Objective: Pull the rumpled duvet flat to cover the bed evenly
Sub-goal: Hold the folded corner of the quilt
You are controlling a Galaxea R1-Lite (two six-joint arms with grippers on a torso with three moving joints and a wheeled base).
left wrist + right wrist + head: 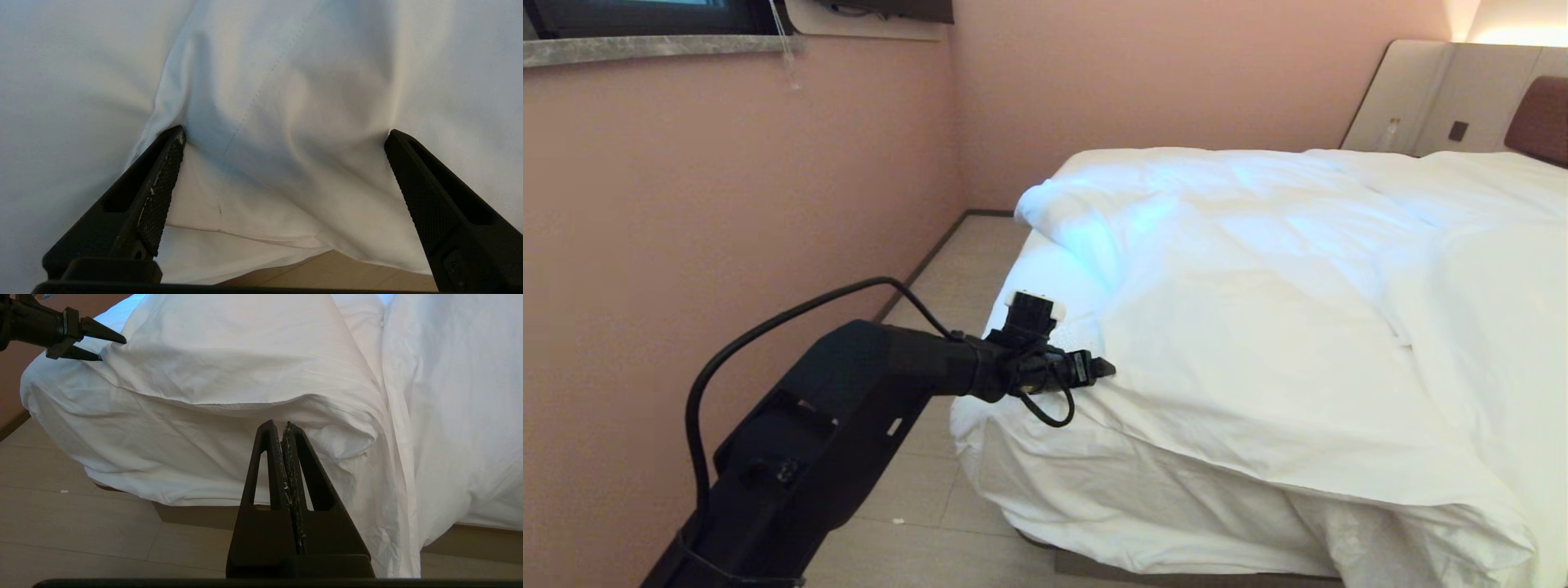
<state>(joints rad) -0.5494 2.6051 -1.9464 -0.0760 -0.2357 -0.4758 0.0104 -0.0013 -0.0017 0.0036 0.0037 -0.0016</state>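
Reaching in at the foot corner of the bed (1143, 531), the left hand (1098, 367) has its fingers (163, 179) spread wide on either side of a bulge of duvet (1258, 327) edge, gripping nothing yet. The right hand (286, 428) hangs low before the bed's foot, pressed shut and empty. By my reading the job is barely begun: the duvet lies bunched and creased, pulled back from the near corner so bare sheet (1054, 278) shows, with a thick fold running up the bed. Grasping, pulling out and evening the cover all remain.
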